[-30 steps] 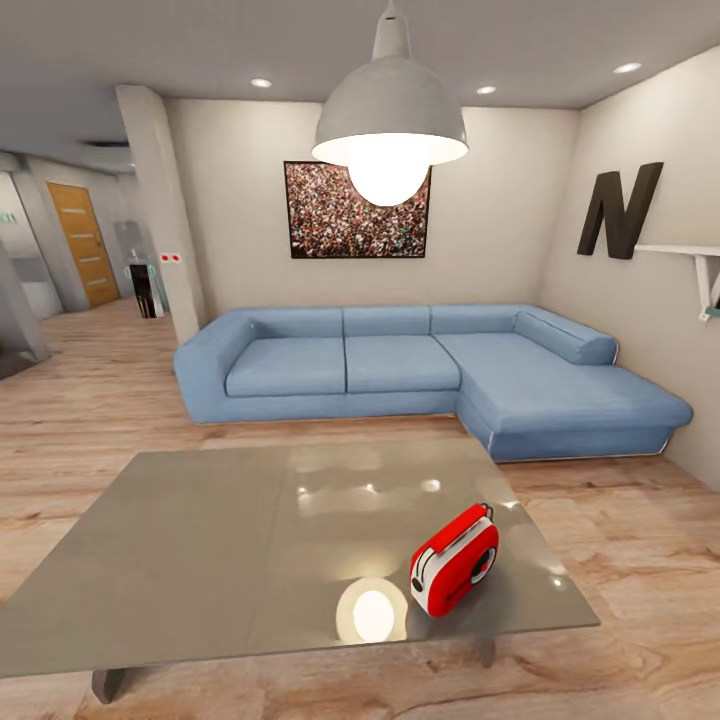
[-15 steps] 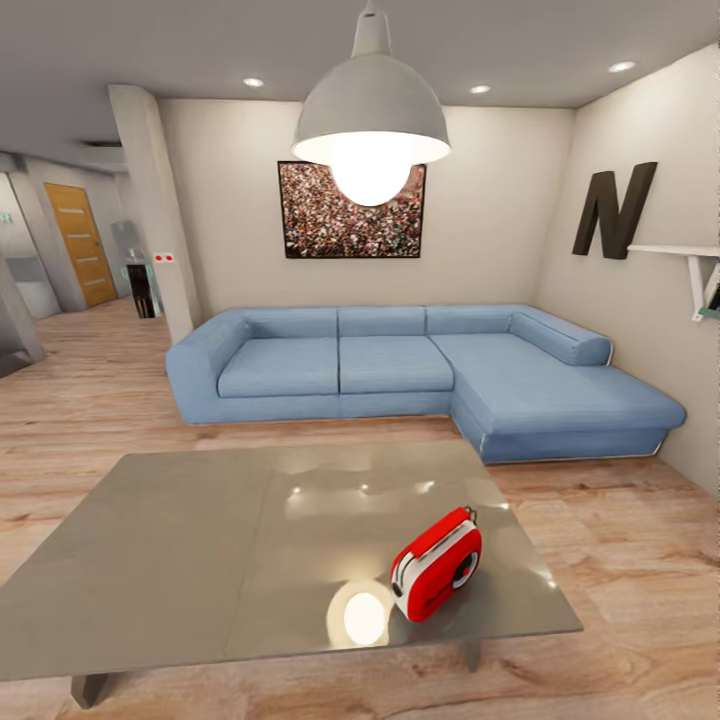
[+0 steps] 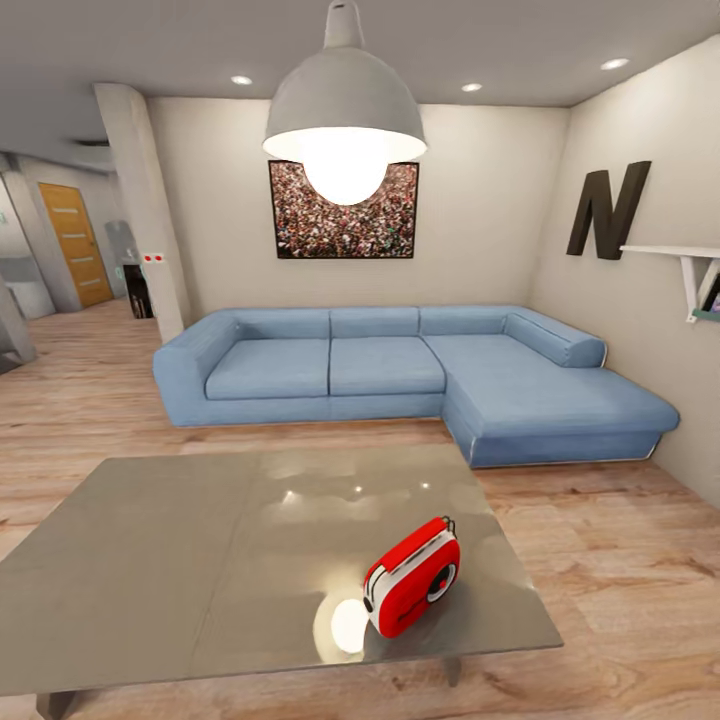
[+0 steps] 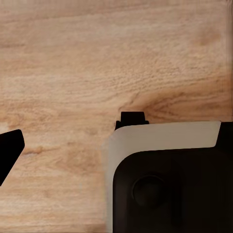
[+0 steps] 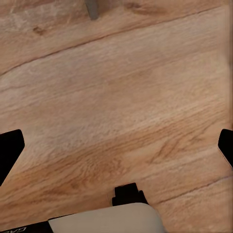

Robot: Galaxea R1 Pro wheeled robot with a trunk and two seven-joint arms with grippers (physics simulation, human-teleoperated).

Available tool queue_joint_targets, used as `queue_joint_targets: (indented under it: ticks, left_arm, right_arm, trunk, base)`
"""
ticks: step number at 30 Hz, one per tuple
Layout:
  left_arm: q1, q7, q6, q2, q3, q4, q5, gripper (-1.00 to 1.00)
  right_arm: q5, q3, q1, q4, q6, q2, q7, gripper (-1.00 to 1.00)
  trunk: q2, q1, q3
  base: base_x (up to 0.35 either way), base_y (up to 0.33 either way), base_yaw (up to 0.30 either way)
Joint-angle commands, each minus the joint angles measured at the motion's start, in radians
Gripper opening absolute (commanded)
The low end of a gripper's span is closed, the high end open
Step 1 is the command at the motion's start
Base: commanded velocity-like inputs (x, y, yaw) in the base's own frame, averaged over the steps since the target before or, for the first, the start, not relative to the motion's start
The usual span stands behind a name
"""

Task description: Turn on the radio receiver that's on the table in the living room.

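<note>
The red radio receiver [image 3: 412,590] with white sides stands upright on the glossy grey table [image 3: 190,560], close to the table's near right corner, its round dial facing right. The lamp's bright reflection lies on the top just left of it. The living room spreads behind it. My left gripper [image 4: 116,145] hangs over the wood floor, one black fingertip [image 4: 9,150] at the picture's edge. My right gripper [image 5: 116,148] is open above the floor, its fingertips [image 5: 9,150] wide apart with nothing between them. Both grippers are away from the radio.
A blue L-shaped sofa [image 3: 400,370] stands beyond the table. A white dome pendant lamp [image 3: 345,110] hangs above the table. A dark letter N [image 3: 605,210] and a white shelf [image 3: 675,255] are on the right wall. A grey leg [image 5: 92,7] stands on the floor.
The whole head view has shifted: table, radio, sofa and lamp sit further left and the radio lower, so the camera has moved. The radio keeps its place on the table.
</note>
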State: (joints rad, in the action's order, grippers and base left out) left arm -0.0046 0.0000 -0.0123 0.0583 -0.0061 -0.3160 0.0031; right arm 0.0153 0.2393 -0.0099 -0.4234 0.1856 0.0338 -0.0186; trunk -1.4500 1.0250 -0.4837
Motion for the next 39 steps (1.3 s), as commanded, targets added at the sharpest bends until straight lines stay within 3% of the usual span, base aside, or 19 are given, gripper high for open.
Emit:
queue_joint_targets:
  ticks: [1,39]
  left_arm:
    - [0.000,0.000,0.000,0.000,0.000,0.000,0.000,1.00]
    - [0.000,0.000,0.000,0.000,0.000,0.000,0.000,1.00]
  right_arm:
    - [0.000,0.000,0.000,0.000,0.000,0.000,0.000,1.00]
    - [0.000,0.000,0.001,0.000,0.000,0.000,0.000,1.00]
  trunk:
    - [0.000,0.000,0.000]
    - [0.000,0.000,0.000]
  base:
    - [0.091,-0.162,0.000]
    - [0.020,-0.119,0.000]
